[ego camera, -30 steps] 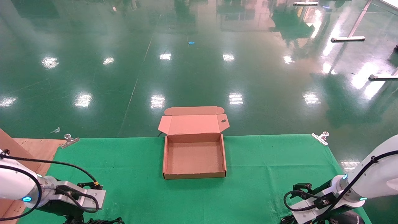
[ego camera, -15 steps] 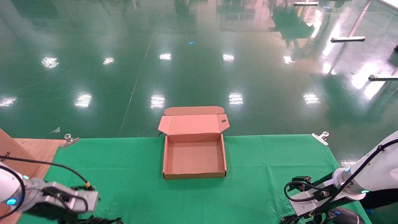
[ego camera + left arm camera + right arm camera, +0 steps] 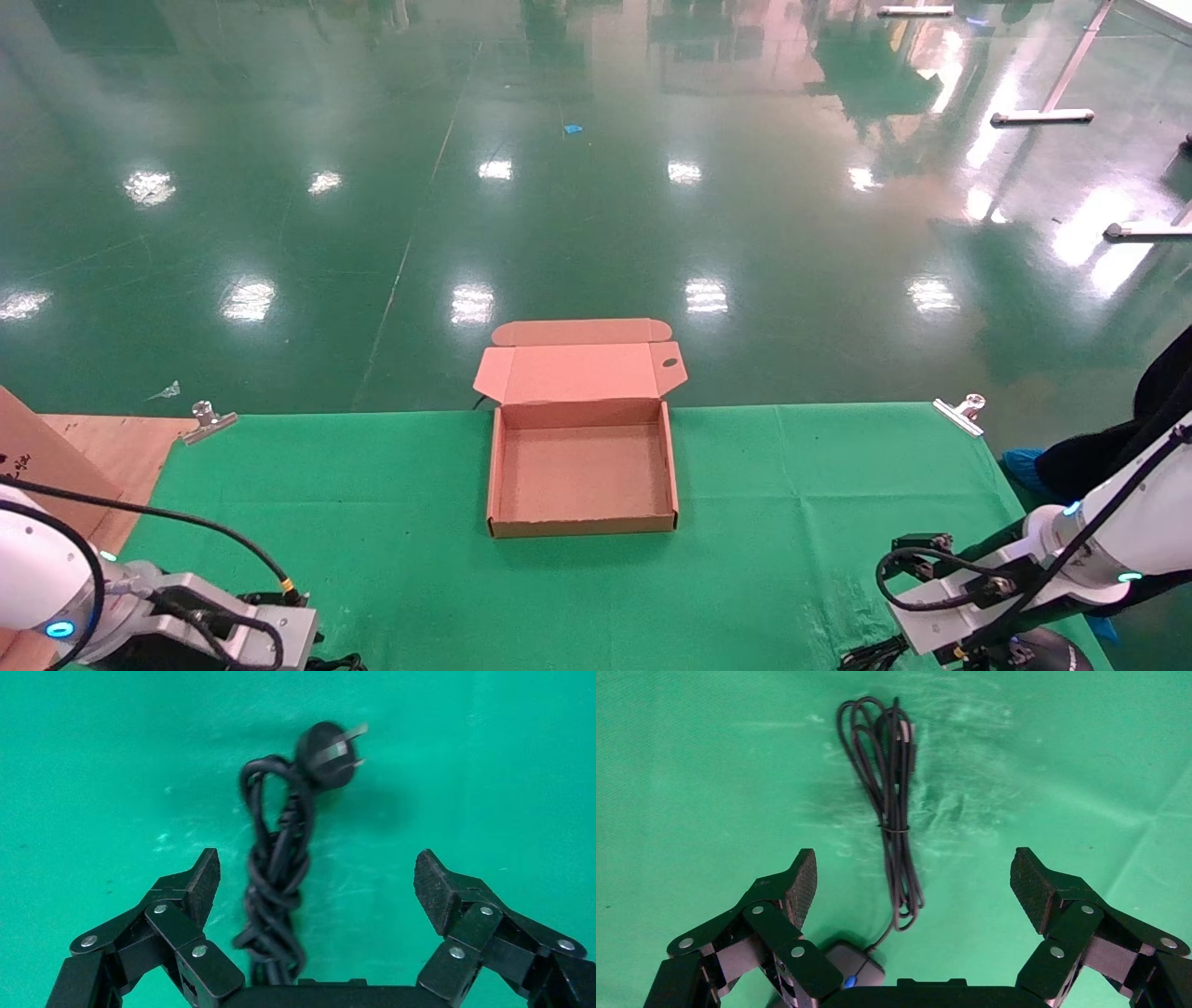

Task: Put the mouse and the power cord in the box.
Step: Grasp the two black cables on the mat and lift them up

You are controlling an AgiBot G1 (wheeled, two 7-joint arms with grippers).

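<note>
- The box sits open in the middle of the bench, lid folded back on the far side, and I can see nothing inside it, so neither thing is packed yet.
- My left pincer hangs at the near left corner of the bench with its fingers spread wide and gripping nothing. The power cord lies twisted on the green cloth between them, plug end pointing away.
- My right pincer hangs at the near right corner, likewise spread and grasping nothing. The mouse lies on the cloth just beneath it, its thin cable bundled and stretched out ahead.
- As I judge it, the job is at its very start: both pick-ups are still to do, then both carries to the box, which stands well apart from either pincer.
</note>
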